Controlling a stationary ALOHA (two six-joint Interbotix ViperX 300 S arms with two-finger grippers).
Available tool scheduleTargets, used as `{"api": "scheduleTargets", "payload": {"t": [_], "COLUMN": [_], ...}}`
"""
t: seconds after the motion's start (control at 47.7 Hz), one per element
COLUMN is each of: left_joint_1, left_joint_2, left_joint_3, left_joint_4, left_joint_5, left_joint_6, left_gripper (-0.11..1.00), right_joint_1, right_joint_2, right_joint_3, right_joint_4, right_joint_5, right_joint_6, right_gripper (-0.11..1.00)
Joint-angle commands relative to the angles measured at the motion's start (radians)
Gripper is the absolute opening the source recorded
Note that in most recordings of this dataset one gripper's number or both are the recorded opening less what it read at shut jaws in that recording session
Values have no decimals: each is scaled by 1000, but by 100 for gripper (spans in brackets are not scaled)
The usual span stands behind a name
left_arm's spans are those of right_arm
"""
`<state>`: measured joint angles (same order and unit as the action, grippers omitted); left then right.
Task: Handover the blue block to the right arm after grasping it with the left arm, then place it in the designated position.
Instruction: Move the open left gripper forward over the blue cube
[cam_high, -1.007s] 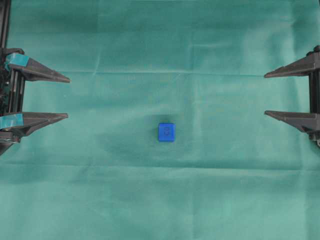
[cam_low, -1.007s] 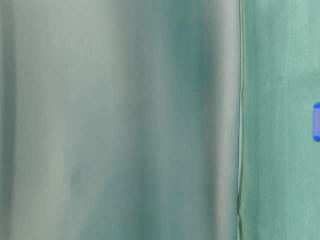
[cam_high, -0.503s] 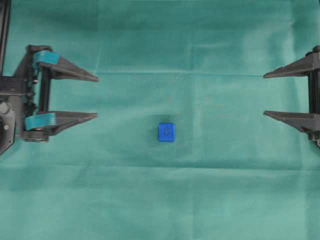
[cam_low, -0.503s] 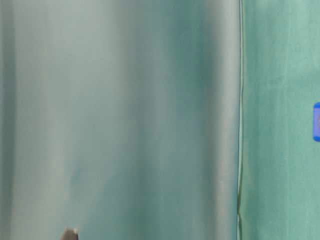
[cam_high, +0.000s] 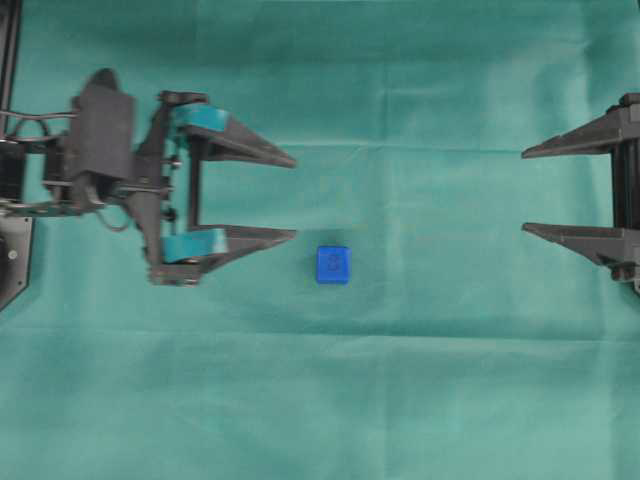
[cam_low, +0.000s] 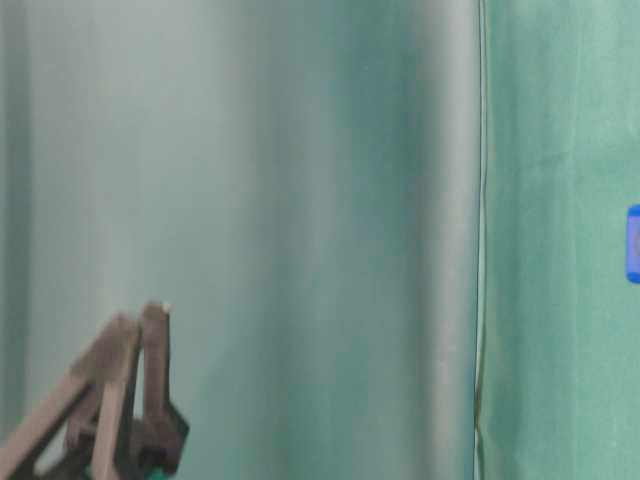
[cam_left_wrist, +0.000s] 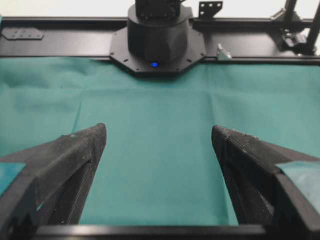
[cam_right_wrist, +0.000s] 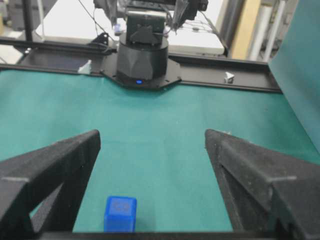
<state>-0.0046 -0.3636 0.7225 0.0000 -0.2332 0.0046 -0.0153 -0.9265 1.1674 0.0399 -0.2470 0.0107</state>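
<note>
The blue block (cam_high: 333, 264) lies alone on the green cloth near the middle, and shows again at the frame edge (cam_low: 634, 243). My left gripper (cam_high: 295, 197), with teal-banded fingers, is open just left of the block; its lower fingertip is a short gap from the cube. In the left wrist view this left gripper (cam_left_wrist: 159, 130) holds nothing and the block is out of sight. My right gripper (cam_high: 524, 192) stands open at the far right. In its own view the right gripper (cam_right_wrist: 152, 133) is empty, with the block (cam_right_wrist: 120, 213) low beside the left finger. I cannot make out the designated position.
Green cloth (cam_high: 420, 380) covers the table. One black arm base (cam_left_wrist: 157, 35) sits on a dark rail at the far edge, another arm base (cam_right_wrist: 142, 55) opposite. A blurred grey-green sheet (cam_low: 250, 200) fills most of the table-level view, with the left gripper (cam_low: 143, 314) at bottom left.
My left gripper has travelled right across the cloth toward the block, still open. The block and the right gripper have stayed put.
</note>
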Motion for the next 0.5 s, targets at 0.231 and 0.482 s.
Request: {"api": "scheduleTargets", "payload": {"t": [0.231, 0.482], "left_joint_1": [-12, -14], "left_joint_2": [81, 83], "left_joint_3": [-127, -133], "left_joint_4": [3, -2], "left_joint_5": [23, 75], "left_joint_6": [2, -11], "left_gripper": [100, 100], "right_joint_1": [-6, -8], "right_joint_2": [14, 14], "right_joint_3": [-23, -25], "right_joint_4": [2, 0], "right_joint_5": [-8, -5], "right_joint_6": [-2, -2], "right_gripper": [94, 94]}}
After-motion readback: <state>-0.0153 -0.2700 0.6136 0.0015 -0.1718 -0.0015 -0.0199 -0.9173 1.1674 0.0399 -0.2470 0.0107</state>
